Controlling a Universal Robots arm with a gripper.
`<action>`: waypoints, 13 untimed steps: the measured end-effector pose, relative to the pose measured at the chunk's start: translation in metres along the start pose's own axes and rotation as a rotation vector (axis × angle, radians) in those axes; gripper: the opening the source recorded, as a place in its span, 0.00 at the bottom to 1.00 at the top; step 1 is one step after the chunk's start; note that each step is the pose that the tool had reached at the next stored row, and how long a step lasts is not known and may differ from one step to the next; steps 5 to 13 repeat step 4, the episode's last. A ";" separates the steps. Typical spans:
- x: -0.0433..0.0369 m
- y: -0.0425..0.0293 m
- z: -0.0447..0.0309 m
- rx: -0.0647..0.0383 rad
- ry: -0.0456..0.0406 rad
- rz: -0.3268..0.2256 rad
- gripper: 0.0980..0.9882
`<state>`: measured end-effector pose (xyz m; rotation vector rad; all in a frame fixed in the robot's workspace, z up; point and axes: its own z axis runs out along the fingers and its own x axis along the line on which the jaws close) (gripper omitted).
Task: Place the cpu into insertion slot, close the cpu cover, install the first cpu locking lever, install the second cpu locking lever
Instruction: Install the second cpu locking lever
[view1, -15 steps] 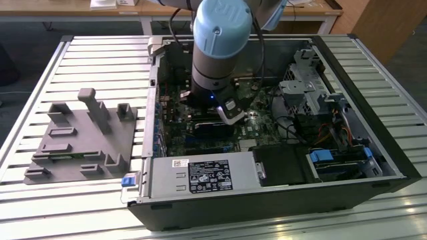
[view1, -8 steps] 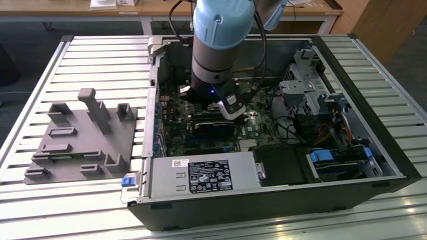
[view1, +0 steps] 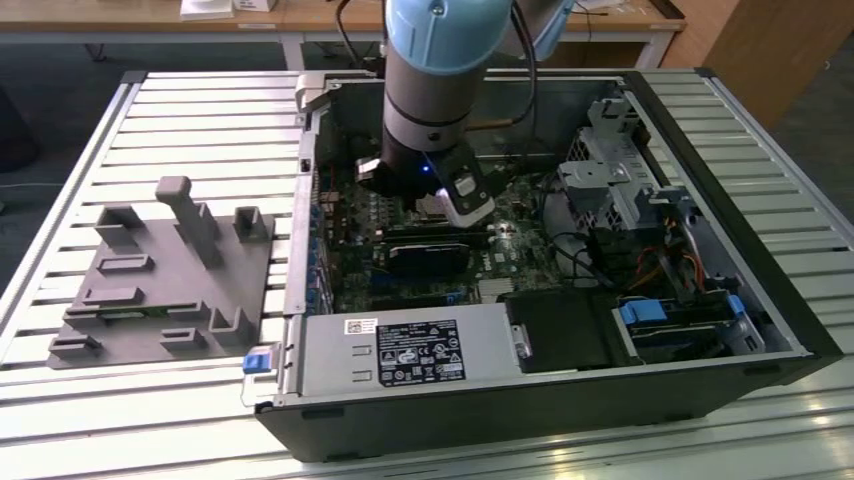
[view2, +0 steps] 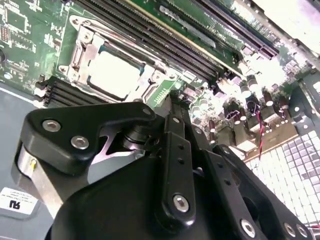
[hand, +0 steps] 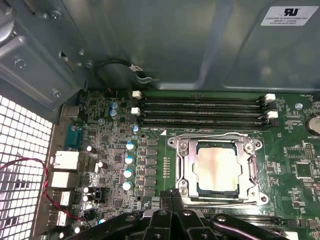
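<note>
The cpu (hand: 217, 169) (view2: 114, 75) lies flat in the insertion slot (hand: 176, 145) on the green motherboard, its pale metal top showing. The silver cpu cover (hand: 187, 165) (view2: 82, 47) lies down around it, framing the chip through its window. My gripper (hand: 172, 196) (view2: 175, 100) hovers just beside the socket's edge, shut, with its black fingertips pressed together and nothing between them. In the exterior view the gripper (view1: 470, 215) reaches down into the open computer case over the board's middle.
Long black memory slots (hand: 200, 112) run along one side of the socket. A row of capacitors (hand: 129, 165) and a red wire (hand: 47, 175) sit beyond it. The power-supply box (view1: 400, 352), drive cage (view1: 614, 190) and case walls hem the board in. A grey fixture block (view1: 160, 275) stands outside on the slatted table.
</note>
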<state>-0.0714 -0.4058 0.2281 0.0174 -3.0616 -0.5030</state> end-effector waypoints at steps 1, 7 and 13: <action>0.0000 0.0000 0.0000 0.000 0.0000 0.000 0.01; 0.0000 0.0000 -0.0001 0.000 0.0000 0.000 0.01; 0.0000 0.0000 -0.0001 0.000 0.0000 0.000 0.01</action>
